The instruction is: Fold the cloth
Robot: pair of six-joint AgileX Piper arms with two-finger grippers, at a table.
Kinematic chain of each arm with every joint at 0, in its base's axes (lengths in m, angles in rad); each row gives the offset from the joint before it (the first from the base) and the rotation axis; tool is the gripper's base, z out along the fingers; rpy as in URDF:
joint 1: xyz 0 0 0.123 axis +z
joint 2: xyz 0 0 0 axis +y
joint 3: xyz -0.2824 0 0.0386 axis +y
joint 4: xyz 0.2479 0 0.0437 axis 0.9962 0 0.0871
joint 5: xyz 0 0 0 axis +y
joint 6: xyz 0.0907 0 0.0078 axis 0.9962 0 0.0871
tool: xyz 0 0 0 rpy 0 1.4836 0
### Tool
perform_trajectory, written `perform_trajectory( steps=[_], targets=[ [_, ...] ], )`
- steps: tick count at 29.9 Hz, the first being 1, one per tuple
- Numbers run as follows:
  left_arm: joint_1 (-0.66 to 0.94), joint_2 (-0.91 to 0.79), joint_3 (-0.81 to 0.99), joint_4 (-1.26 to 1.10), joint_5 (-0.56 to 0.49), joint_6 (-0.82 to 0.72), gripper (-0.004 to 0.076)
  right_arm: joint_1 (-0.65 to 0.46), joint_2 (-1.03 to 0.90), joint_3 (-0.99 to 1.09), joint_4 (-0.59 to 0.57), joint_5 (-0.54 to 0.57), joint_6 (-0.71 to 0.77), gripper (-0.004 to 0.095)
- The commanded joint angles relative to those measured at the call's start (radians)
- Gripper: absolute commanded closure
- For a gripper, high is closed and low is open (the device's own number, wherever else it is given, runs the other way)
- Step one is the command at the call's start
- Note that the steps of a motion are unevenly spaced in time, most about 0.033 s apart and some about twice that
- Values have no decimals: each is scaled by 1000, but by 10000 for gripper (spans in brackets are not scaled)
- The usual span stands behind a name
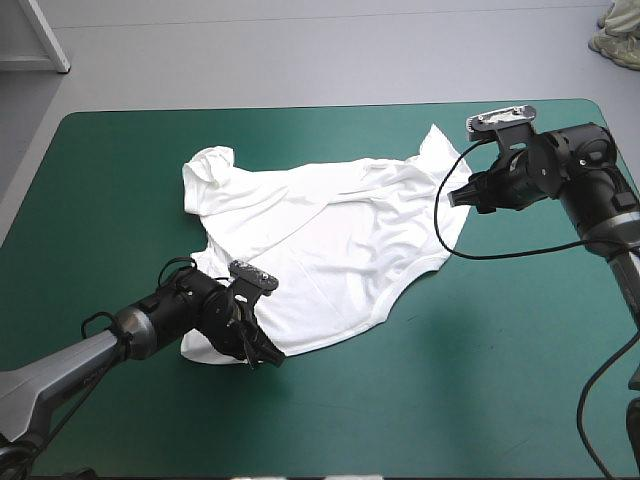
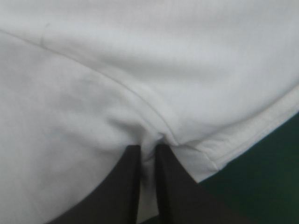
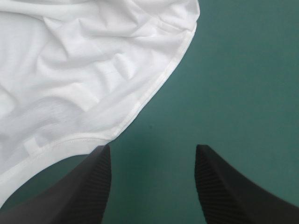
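While the T-shirt [image 1: 330, 230] lies spread at the middle of the table [image 1: 500, 400], the left gripper [image 2: 148, 148] pinches its near hem, fingers [image 2: 175, 191] all but closed on cloth; the right gripper [image 3: 153, 146] stands half open just beside its far-right edge.

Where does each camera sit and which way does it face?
High view: above and behind, looking down at the table and T-shirt; both arms show, with left claw and right claw.
Left wrist view: above that wrist, along the left claw, shut on the T-shirt.
Right wrist view: above that wrist, the open right claw over bare table.
Shared: all show the T-shirt.
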Motion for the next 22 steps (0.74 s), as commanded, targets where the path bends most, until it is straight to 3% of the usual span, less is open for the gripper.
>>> perform_trajectory(
  steps=[1,7,17,22],
  targets=[
    [-5,8,-4,-49,-21,6,703,-36,-3,-22,-8,-66,5,395],
    [-5,8,-7,-49,-2,4,703,-104,129,-22,28,-104,-14,395],
    [-5,-104,-7,-40,-11,-33,705,-106,354,-28,111,-313,-26,399],
    [-5,-176,-7,1,-6,-82,705,-106,425,-92,125,-320,-49,399]
  ],
)
